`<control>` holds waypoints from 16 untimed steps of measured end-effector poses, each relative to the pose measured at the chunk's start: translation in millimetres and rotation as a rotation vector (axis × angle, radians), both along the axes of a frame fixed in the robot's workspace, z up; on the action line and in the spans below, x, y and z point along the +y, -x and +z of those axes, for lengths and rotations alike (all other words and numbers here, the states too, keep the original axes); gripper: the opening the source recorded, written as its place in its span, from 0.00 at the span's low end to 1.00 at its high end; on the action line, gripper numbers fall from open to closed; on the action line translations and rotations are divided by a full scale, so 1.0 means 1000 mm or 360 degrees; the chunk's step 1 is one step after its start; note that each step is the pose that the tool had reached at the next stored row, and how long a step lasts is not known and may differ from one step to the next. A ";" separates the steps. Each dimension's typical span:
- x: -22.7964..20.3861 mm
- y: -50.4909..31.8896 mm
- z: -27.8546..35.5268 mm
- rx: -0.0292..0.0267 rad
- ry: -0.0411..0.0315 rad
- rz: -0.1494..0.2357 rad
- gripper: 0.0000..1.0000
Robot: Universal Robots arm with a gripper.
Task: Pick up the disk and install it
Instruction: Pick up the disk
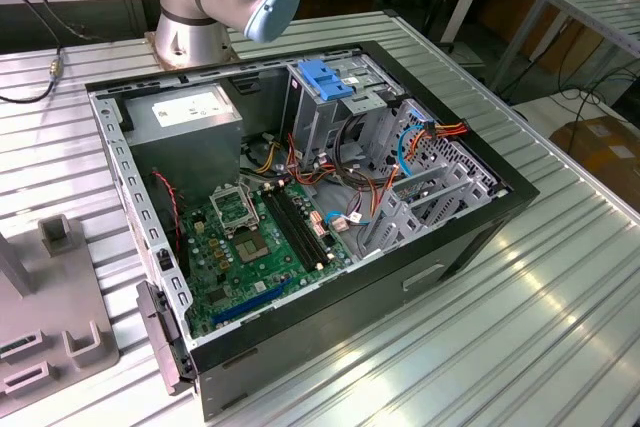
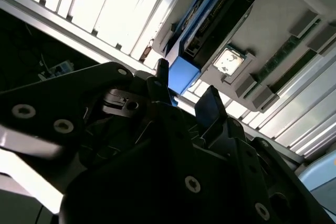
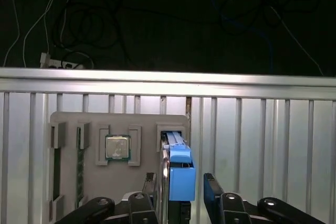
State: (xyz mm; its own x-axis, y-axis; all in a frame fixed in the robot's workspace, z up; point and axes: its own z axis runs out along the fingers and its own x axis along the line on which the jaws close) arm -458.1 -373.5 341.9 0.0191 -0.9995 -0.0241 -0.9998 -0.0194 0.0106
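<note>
In the first wrist view the end effector, fingers spread, straddles the disk standing edgewise in a grey fixture on the bench.

No text, number or sign can be read. In the exterior view a white sticker lies on top of the grey power supply box, at about ten o'clock inside the open computer case. Its dark print is too fine to make out.

Smooth blue plastic edges the disk, shiny metal the table.
</note>
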 end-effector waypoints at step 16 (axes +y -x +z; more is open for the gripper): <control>0.0000 -0.0002 -0.0142 0.00001 0.0005 -0.0018 0.56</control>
State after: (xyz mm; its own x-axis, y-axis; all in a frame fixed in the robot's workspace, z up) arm -457.9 -373.5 327.7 0.0079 -0.9998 -0.0209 -0.9999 -0.0081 0.0106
